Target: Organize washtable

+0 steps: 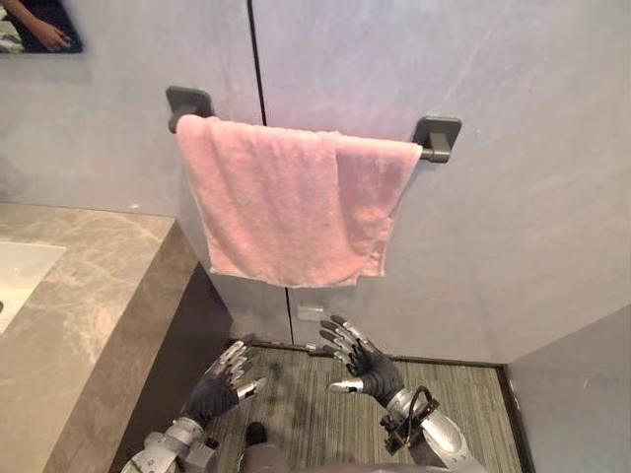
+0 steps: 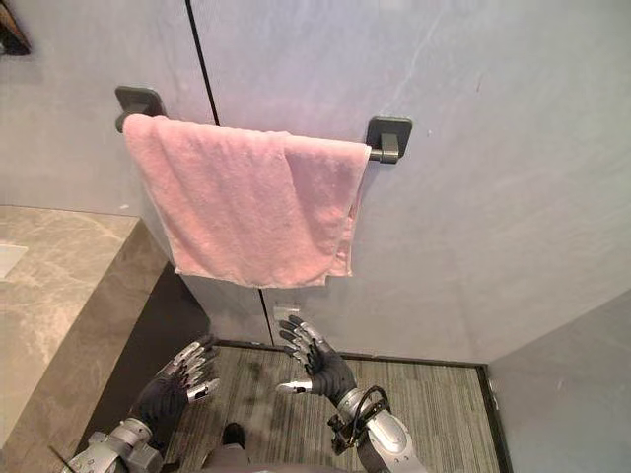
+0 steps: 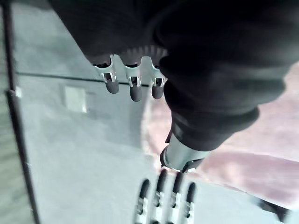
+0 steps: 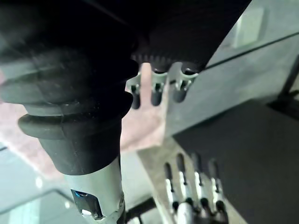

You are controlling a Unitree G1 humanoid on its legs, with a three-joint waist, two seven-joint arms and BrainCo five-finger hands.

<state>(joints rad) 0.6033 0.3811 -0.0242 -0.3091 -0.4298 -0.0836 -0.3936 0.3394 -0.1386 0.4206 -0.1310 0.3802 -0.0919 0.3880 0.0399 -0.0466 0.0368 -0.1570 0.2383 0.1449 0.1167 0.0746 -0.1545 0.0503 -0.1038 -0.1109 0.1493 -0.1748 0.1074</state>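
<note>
While the stone counter (image 1: 89,296) with its sink (image 1: 18,276) lies at the far left with nothing of the task's showing on it, the work at hand is on the wall beside it. The left hand (image 1: 219,389) hangs low over the striped floor (image 1: 463,394), just right of the counter's dark side, its fingers spread and slightly bent, holding nothing. Above and well apart from it, the pink towel (image 1: 286,207) is draped over the rail (image 1: 434,153). It covers almost the whole bar, the right part is doubled over itself, and the bottom edge runs slanted, lower on the right than the left. The right hand (image 1: 365,365) is raised a little higher than the left, near the foot of the wall under the towel's right half, fingers splayed and empty too.

Hanging the towel looks done, and squaring it up seems to be the step in hand. The next move would call for lifting both hands to the bottom corners, pinching the cloth, and tugging gently so the rail keeps it.
</note>
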